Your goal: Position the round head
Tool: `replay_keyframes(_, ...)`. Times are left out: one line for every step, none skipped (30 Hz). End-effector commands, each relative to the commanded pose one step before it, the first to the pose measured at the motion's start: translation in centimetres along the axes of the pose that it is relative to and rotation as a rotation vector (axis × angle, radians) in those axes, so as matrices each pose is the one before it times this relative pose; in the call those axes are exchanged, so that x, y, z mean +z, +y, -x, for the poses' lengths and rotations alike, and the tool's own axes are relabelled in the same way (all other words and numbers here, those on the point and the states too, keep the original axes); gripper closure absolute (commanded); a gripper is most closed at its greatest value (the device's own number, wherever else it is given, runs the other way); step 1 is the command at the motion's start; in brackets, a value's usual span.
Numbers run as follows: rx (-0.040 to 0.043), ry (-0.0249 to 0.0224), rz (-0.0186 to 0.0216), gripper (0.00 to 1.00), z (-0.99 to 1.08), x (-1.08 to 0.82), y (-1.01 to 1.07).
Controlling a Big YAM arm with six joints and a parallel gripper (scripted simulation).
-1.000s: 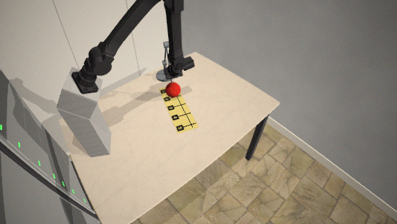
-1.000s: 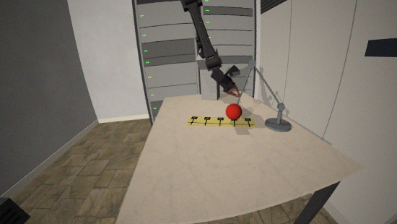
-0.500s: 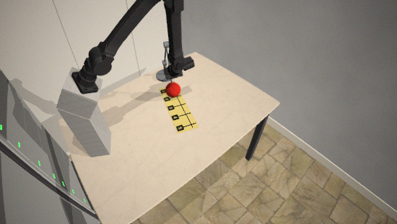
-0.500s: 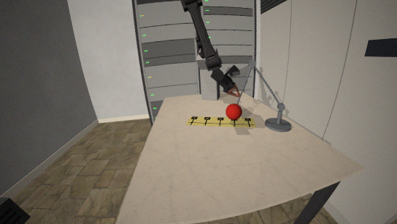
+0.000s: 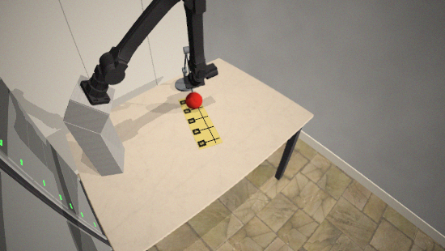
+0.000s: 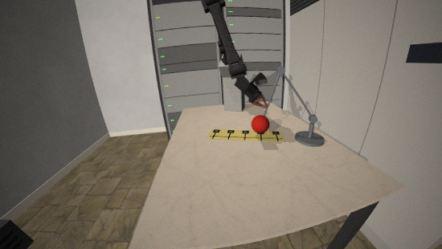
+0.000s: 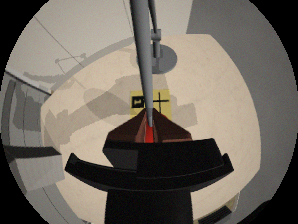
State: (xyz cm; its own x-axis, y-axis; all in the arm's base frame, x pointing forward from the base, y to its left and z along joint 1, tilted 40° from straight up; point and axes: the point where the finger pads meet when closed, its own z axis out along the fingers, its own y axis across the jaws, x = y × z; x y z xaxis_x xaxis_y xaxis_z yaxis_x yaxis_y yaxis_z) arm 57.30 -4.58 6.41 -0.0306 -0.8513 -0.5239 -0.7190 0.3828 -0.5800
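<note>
The lamp's grey foot (image 6: 309,139) stands at the bench's far side, near the wall. Its thin grey arm (image 6: 272,90) slopes down from a high elbow joint (image 6: 281,71) to the round red head (image 6: 260,124). The head hangs a little above the yellow strip (image 6: 246,135), about over the second mark from the foot. My gripper (image 6: 263,104) is shut on the lamp's arm just above the head; the wrist view shows the rod between the fingertips. In the top view the head (image 5: 193,99) covers the strip's near-foot end (image 5: 201,125).
A grey pedestal (image 5: 93,134) carries my arm's base at the bench's left side. A server rack (image 6: 189,60) and a wall stand behind the bench. The bench edge runs close behind the lamp foot (image 5: 184,84).
</note>
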Motion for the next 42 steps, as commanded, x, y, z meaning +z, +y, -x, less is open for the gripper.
replay_keyframes(-0.06776, -0.08072, -0.03314, 1.0, 5.531, -0.036, -2.821)
replay_keyframes(0.0, 0.0, 0.0, 1.0, 0.0, 0.0, 0.0)
replay_keyframes(0.0, 0.0, 0.0, 1.0, 0.0, 0.0, 0.0)
replay_keyframes(0.0, 0.0, 0.0, 1.0, 0.0, 0.0, 0.0)
replay_keyframes(0.0, 0.0, 0.0, 1.0, 0.0, 0.0, 0.0)
replay_keyframes(0.0, 0.0, 0.0, 1.0, 0.0, 0.0, 0.0)
replay_keyframes(0.0, 0.0, 0.0, 1.0, 0.0, 0.0, 0.0)
replay_keyframes(0.0, 0.0, 0.0, 1.0, 0.0, 0.0, 0.0)
replay_keyframes(0.0, 0.0, 0.0, 1.0, 0.0, 0.0, 0.0)
replay_keyframes(0.0, 0.0, 0.0, 1.0, 0.0, 0.0, 0.0)
replay_keyframes(0.0, 0.0, 0.0, 1.0, 0.0, 0.0, 0.0)
replay_keyframes(0.0, 0.0, 0.0, 1.0, 0.0, 0.0, 0.0)
replay_keyframes(0.0, 0.0, 0.0, 1.0, 0.158, -0.086, -0.154)
replay_keyframes(0.0, 0.0, 0.0, 1.0, 0.158, -0.086, -0.154)
replay_keyframes(0.0, 0.0, 0.0, 1.0, 0.158, -0.086, -0.154)
replay_keyframes(0.0, 0.0, 0.0, 1.0, 0.158, -0.086, -0.154)
replay_keyframes(0.0, 0.0, 0.0, 1.0, 0.158, -0.086, -0.154)
replay_keyframes(0.0, 0.0, 0.0, 1.0, 0.158, -0.086, -0.154)
replay_keyframes(0.0, 0.0, 0.0, 1.0, 0.158, -0.086, -0.154)
replay_keyframes(0.0, 0.0, 0.0, 1.0, 0.158, -0.086, -0.154)
replay_keyframes(0.00023, 0.00026, 0.00014, 1.0, 0.138, -0.085, -0.141)
replay_keyframes(0.00188, 0.0022, 0.00122, 1.0, -0.009, -0.079, -0.041)
replay_keyframes(0.00193, 0.00231, 0.00134, 1.0, -0.016, -0.075, -0.034)
replay_keyframes(0.00191, 0.00226, 0.00141, 1.0, -0.015, -0.071, -0.032)
replay_keyframes(0.00186, 0.00218, 0.00145, 1.0, -0.012, -0.069, -0.031)
replay_keyframes(0.00178, 0.00207, 0.00146, 1.0, -0.005, -0.067, -0.033)
replay_keyframes(0.0017, 0.00198, 0.00147, 1.0, 0.0, -0.065, -0.034)
replay_keyframes(0.0, 0.0, 0.0, 1.0, 0.0, 0.0, 0.0)
replay_keyframes(0.0, 0.0, 0.0, 1.0, 0.0, 0.0, 0.0)
replay_keyframes(0.00101, 0.0011, 0.00135, 1.0, 0.092, -0.061, -0.095)
replay_keyframes(0.0016, 0.00185, 0.00142, 1.0, 0.001, -0.046, -0.036)
replay_keyframes(0.00161, 0.00191, 0.00153, 1.0, 0.001, -0.044, -0.034)
replay_keyframes(0.00159, 0.00191, 0.00159, 1.0, 0.003, -0.043, -0.033)
replay_keyframes(0.00158, 0.0019, 0.00163, 1.0, 0.004, -0.042, -0.032)
replay_keyframes(0.00156, 0.00188, 0.00167, 1.0, 0.005, -0.041, -0.031)
replay_keyframes(0.00158, 0.0019, 0.00174, 1.0, 0.003, -0.039, -0.027)
replay_keyframes(0.00156, 0.00187, 0.00177, 1.0, 0.004, -0.038, -0.027)
replay_keyframes(0.00155, 0.00186, 0.00181, 1.0, 0.004, -0.037, -0.025)
replay_keyframes(0.00154, 0.00185, 0.00184, 1.0, 0.004, -0.036, -0.024)
replay_keyframes(0.00153, 0.00184, 0.00187, 1.0, 0.005, -0.035, -0.023)
replay_keyframes(0.00151, 0.00182, 0.00189, 1.0, 0.005, -0.034, -0.022)
replay_keyframes(0.00152, 0.00183, 0.00193, 1.0, 0.004, -0.033, -0.019)
